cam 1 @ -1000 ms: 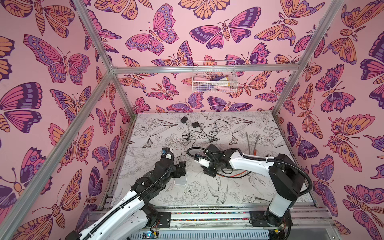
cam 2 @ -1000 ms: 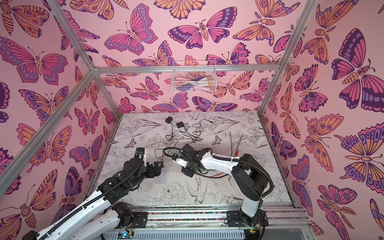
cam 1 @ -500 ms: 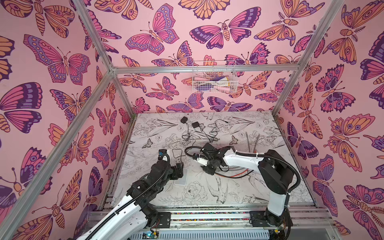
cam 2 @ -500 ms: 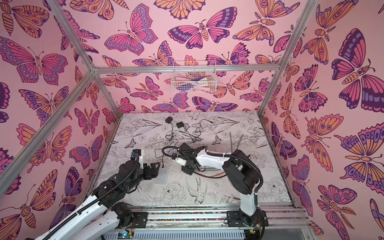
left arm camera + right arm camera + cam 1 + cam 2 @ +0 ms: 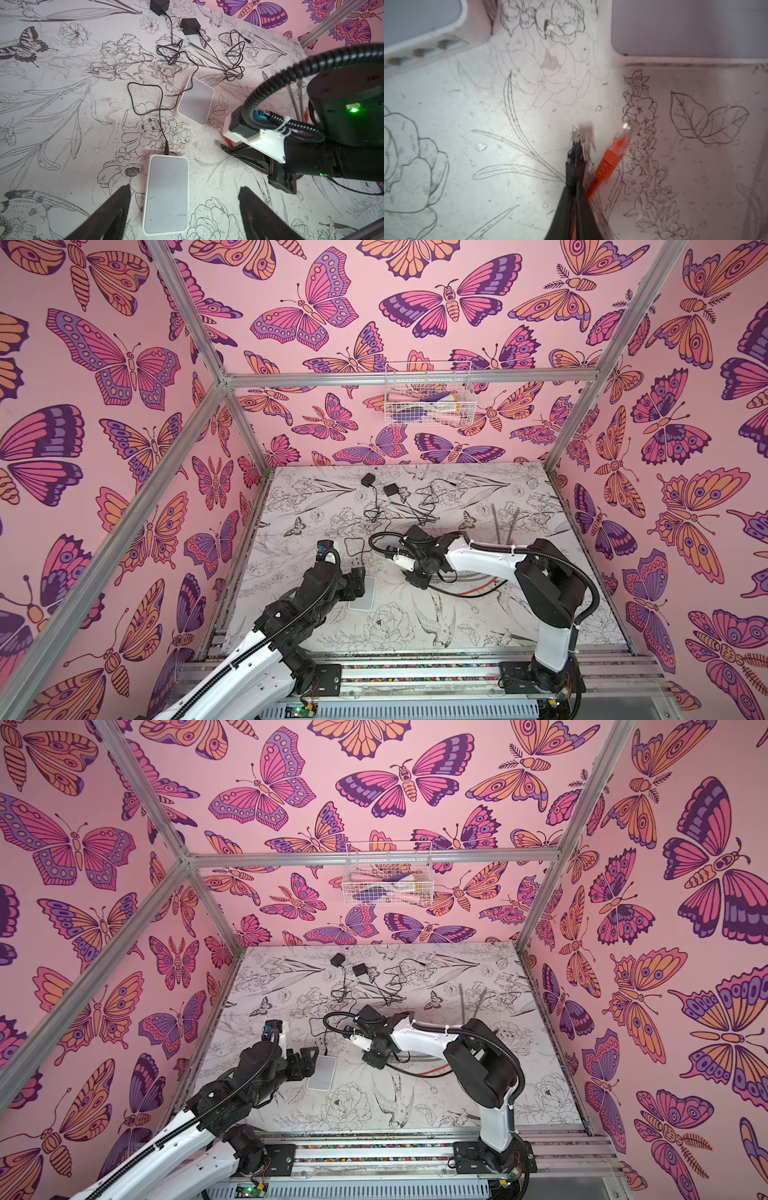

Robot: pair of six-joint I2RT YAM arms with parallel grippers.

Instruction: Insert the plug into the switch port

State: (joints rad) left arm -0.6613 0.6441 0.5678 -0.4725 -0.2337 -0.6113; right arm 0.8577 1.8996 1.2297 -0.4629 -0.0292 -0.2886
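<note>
Plug (image 5: 576,158), the black one, sits pinched in the right fingers (image 5: 569,212) in the right wrist view. They have just snapped shut, so pickup looks done and insertion remains. One orange plug (image 5: 612,153) lies just beside them, two switches (image 5: 425,45) ahead. Left wrist view: left fingers (image 5: 118,205) gape, empty, flanking one switch (image 5: 166,193); two adapters (image 5: 159,6) lie well beyond. Both top views: left arm (image 5: 291,614), right arm (image 5: 482,560).
</note>
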